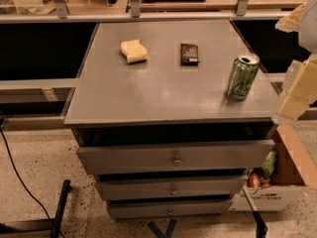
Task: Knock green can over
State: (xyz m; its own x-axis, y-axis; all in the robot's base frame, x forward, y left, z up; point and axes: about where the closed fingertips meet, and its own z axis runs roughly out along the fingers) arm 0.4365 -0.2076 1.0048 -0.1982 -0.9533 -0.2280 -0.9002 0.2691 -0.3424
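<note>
The green can (242, 77) stands upright near the right front corner of the grey cabinet top (163, 93). It is slim and light green with dark markings and a silver top. My gripper (298, 90) shows as pale yellow-white parts at the right edge of the camera view. It is just to the right of the can, apart from it and off the side of the cabinet top.
A yellow sponge (133, 50) and a dark flat packet (189, 53) lie toward the back of the top. The cabinet has three drawers (174, 157), slightly pulled out. A cardboard box (280, 182) with snacks sits on the floor at right. A metal rail (148, 15) runs behind.
</note>
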